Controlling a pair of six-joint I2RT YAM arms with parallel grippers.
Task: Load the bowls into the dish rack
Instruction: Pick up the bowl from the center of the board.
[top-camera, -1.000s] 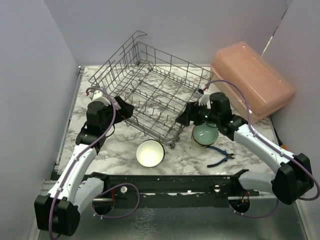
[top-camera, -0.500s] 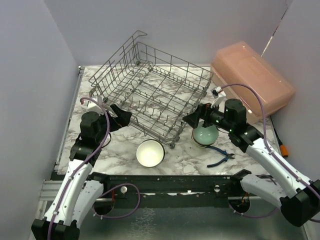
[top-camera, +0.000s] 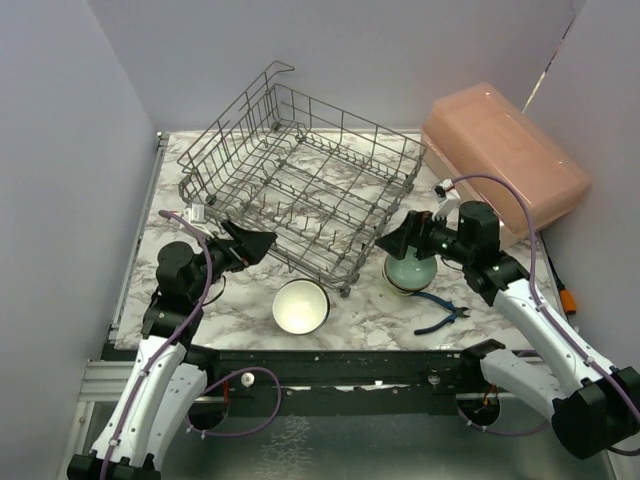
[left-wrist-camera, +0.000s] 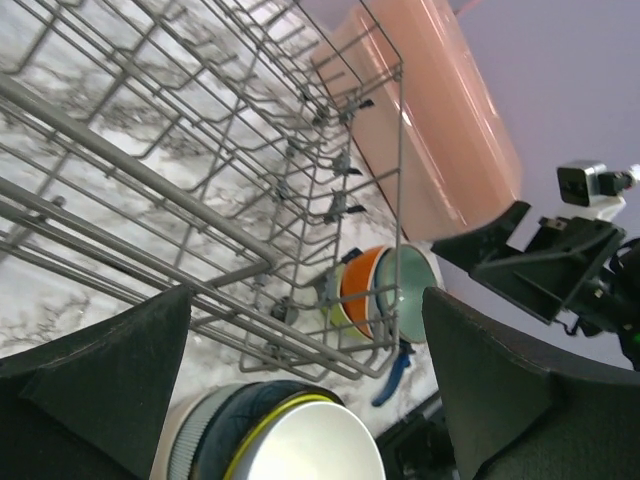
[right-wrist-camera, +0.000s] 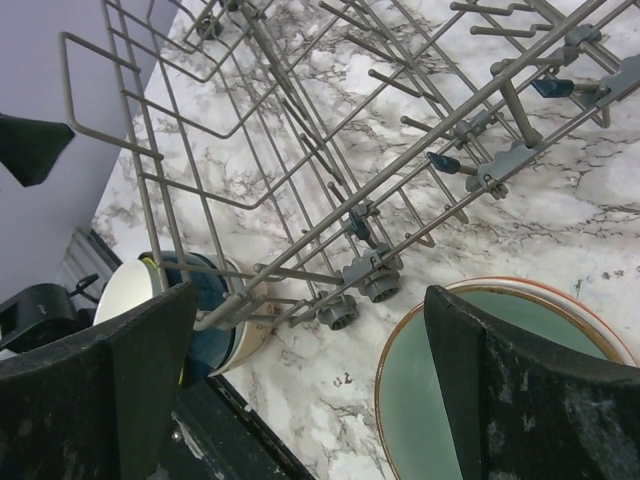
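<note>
1. The large grey metal wire dish rack (top-camera: 300, 195) sits on the white marble counter (top-camera: 365, 312), turned so that one corner points toward the near edge.
2. Just outside that near corner, on the counter, stands a stack of bowls topped by a cream-white bowl (top-camera: 300, 306). The left wrist view shows a yellow-green rim and a dark teal bowl under it.
3. A second stack, topped by a mint green bowl (top-camera: 410, 270) nested in an orange one, stands on the counter beside the rack's near right side.
4. The left gripper (top-camera: 252, 243) hovers at the rack's near left side, jaws spread wide, holding nothing.
5. The right gripper (top-camera: 395, 238) hangs over the rack's edge by the mint green bowl, jaws wide and empty.
6. Blue-handled pliers (top-camera: 445, 318) lie just beside the second stack.
7. A pink translucent plastic box (top-camera: 505, 160) stands at the back right.
</note>
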